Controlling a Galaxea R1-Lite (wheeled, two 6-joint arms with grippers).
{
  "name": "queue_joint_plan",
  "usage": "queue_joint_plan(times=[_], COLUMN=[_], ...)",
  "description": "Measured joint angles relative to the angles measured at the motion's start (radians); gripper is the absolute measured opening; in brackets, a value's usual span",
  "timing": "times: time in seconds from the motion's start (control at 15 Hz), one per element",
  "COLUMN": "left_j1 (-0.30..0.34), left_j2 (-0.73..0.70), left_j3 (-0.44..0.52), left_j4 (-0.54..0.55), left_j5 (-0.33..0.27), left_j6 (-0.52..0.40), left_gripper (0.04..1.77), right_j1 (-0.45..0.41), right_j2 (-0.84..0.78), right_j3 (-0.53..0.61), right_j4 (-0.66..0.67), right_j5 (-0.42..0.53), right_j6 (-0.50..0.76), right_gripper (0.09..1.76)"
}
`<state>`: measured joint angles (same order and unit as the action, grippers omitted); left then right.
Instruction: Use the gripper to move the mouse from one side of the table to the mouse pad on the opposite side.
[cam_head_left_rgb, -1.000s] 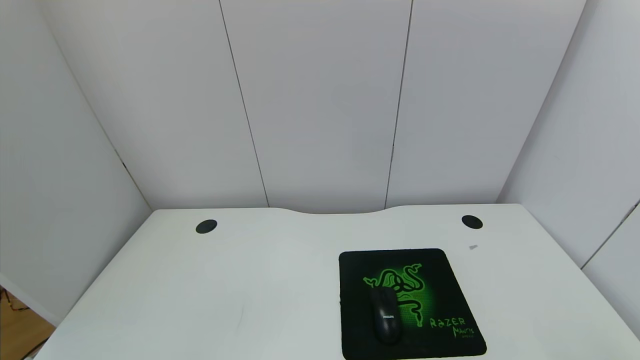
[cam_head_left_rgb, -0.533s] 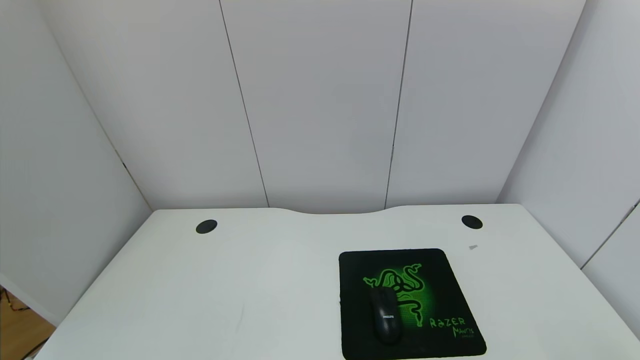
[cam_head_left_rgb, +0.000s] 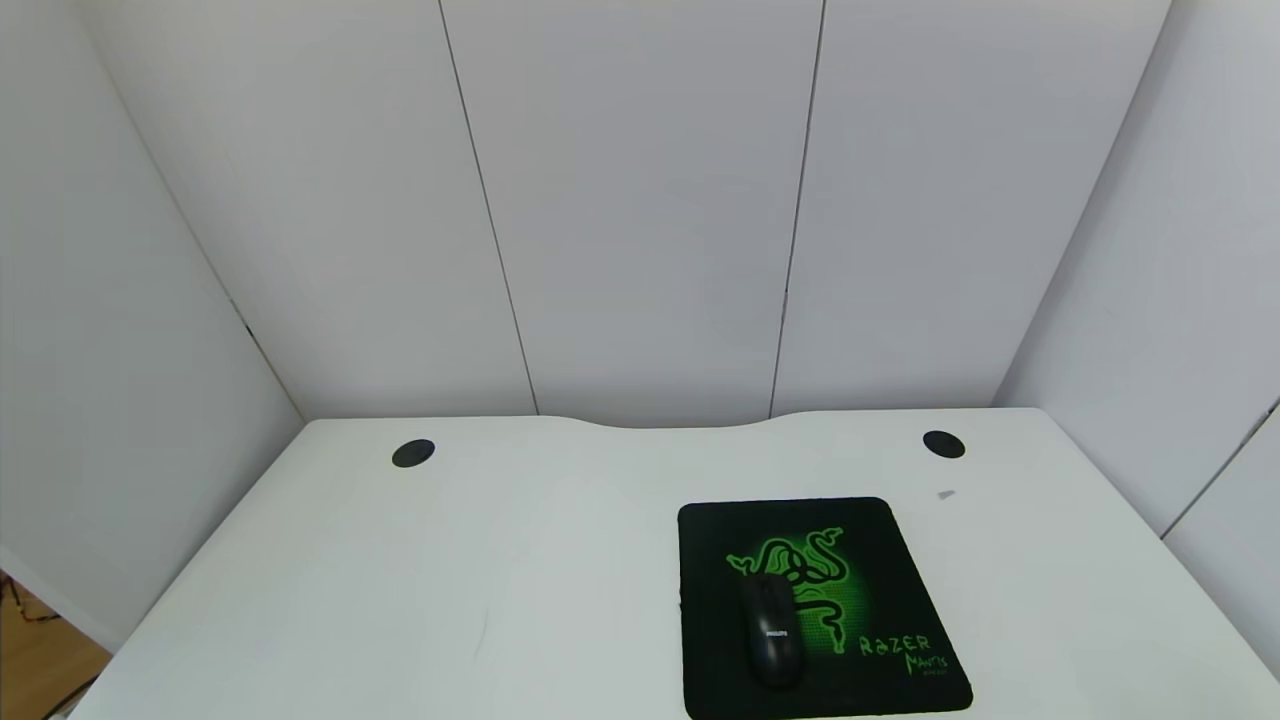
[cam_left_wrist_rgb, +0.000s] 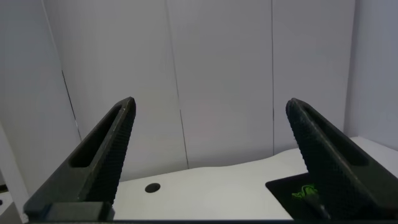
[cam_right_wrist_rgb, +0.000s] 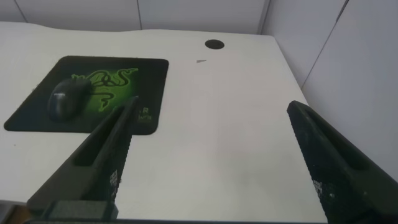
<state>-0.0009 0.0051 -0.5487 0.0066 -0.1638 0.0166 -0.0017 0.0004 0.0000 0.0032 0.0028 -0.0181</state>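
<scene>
The black mouse (cam_head_left_rgb: 771, 632) lies on the black mouse pad (cam_head_left_rgb: 880, 560) with the green emblem, on the right half of the white table (cam_head_left_rgb: 450, 560). Neither arm shows in the head view. My left gripper (cam_left_wrist_rgb: 210, 109) is open and empty, held back off the near edge of the table, with a corner of the pad (cam_left_wrist_rgb: 292, 186) in its view. My right gripper (cam_right_wrist_rgb: 208, 115) is open and empty above the table's right side, apart from the mouse (cam_right_wrist_rgb: 65, 99) and the pad (cam_right_wrist_rgb: 149, 74).
Two round black cable holes (cam_head_left_rgb: 413, 453) (cam_head_left_rgb: 944, 444) sit near the table's curved back edge. A small grey scrap (cam_head_left_rgb: 946, 494) lies to the right of the pad's back right corner. White wall panels close the back and both sides.
</scene>
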Motion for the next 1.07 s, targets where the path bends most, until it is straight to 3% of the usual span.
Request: queue_joint_plan(times=[0.27, 0.53, 0.8, 1.07], left_j1=[0.001, 0.001, 0.001, 0.000], left_j2=[-0.006, -0.007, -0.007, -0.007], left_j3=[0.253, 0.487, 0.546, 0.549], left_j4=[-0.200, -0.223, -0.018, -0.007], left_j5=[0.038, 0.088, 0.139, 0.152], left_j6=[0.009, 0.010, 0.007, -0.008], left_gripper=[1.72, 1.72, 1.72, 1.72], right_j1=[0.000, 0.000, 0.000, 0.000], right_j2=[0.000, 0.000, 0.000, 0.000], right_j3=[0.000, 0.000, 0.000, 0.000], right_j4=[0.000, 0.000, 0.000, 0.000], right_j5=[0.000, 0.000, 0.000, 0.000], right_j6=[0.000, 0.000, 0.000, 0.000], right_gripper=[1.71, 1.71, 1.71, 1.71])
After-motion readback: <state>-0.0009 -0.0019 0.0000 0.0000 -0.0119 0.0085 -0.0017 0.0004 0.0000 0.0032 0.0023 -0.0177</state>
